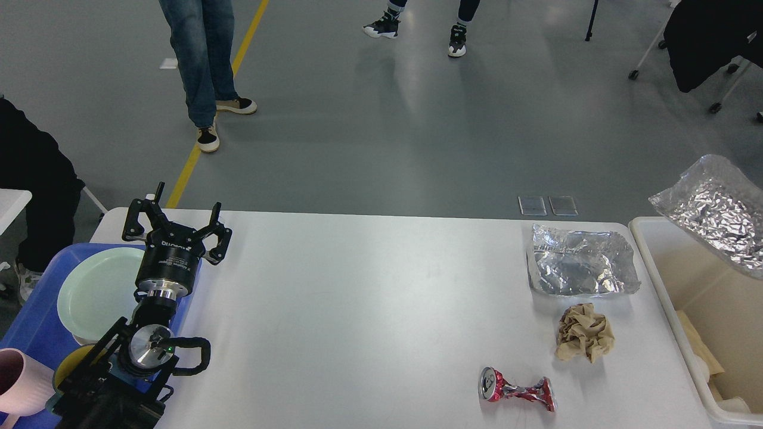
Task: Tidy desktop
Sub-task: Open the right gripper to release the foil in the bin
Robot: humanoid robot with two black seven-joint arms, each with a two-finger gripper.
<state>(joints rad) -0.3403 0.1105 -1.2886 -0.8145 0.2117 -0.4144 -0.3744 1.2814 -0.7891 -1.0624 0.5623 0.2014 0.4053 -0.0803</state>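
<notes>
The white desktop (357,310) fills the lower view. On its right side lie a silver foil tray (581,268), a crumpled brown paper ball (584,339) and a crushed red can (517,390). A second crinkled foil tray (715,211) hangs in the air over the cream bin (685,310) at the right edge; whatever holds it is out of view. My left gripper (177,223) is open and empty, fingers spread, above the desktop's left end beside the blue tray (36,322). My right gripper is out of view.
The blue tray holds a pale green plate (98,292), a pink cup (21,381) and a yellow item. The cream bin holds some white and tan items. People's legs stand on the grey floor beyond the table.
</notes>
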